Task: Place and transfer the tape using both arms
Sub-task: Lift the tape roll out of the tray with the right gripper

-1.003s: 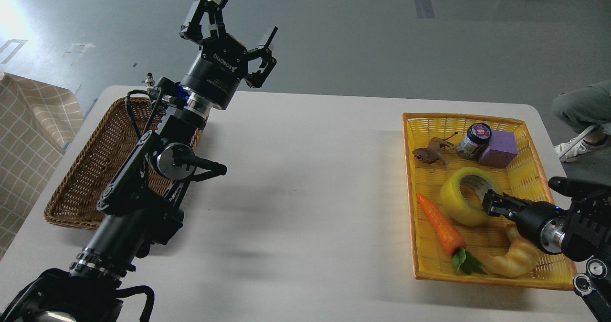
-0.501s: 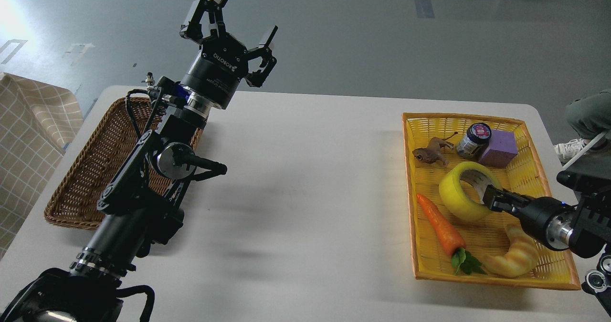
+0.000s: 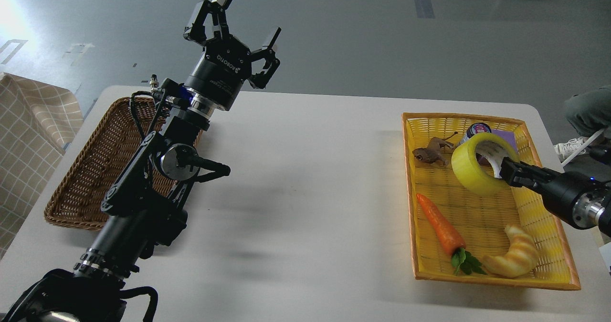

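The tape [image 3: 472, 169], a wide translucent yellow roll with a grey-white core, hangs lifted above the yellow basket [image 3: 553, 245] at the right. My right gripper [image 3: 505, 173] comes in from the right edge and is shut on the roll's wall, one finger inside the core. My left gripper [image 3: 249, 16] is raised high over the table's far left, fingers spread open and empty, above the brown wicker basket [image 3: 90, 169].
In the yellow basket lie a toy carrot [image 3: 441, 226], a croissant toy [image 3: 513, 257], a brown toy animal [image 3: 429, 152], a small jar [image 3: 475, 129] and a purple block [image 3: 514, 138] partly behind the tape. A person's leg and shoe show at the right edge.
My right gripper has lifted the tape out of the yellow basket, up and toward the back right. My left arm has shifted slightly to the right.
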Tool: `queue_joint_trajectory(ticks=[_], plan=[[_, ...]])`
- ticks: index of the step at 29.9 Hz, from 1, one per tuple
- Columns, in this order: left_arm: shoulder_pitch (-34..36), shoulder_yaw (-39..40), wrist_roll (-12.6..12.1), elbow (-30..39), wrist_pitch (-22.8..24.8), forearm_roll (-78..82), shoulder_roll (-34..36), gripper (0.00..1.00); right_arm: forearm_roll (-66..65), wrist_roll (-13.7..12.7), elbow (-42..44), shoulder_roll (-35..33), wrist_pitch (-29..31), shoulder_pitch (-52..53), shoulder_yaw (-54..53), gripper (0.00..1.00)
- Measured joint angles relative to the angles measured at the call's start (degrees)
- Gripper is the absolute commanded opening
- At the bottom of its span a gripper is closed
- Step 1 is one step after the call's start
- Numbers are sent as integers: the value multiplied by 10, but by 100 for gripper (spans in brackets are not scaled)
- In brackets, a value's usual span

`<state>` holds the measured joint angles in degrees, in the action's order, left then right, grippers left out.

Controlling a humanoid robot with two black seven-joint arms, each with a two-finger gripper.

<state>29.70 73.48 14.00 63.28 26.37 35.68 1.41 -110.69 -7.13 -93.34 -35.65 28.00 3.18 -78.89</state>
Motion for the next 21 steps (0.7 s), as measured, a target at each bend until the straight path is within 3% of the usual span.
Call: queue_joint_trajectory(ticks=[13,21], plan=[[-2,0,0,0,-1,2,5,98,1,-12,-4,15,0,124,2,0],[-5,0,0,0,0,-1,6,98,-1,-28,1,84,0,187,52,0]])
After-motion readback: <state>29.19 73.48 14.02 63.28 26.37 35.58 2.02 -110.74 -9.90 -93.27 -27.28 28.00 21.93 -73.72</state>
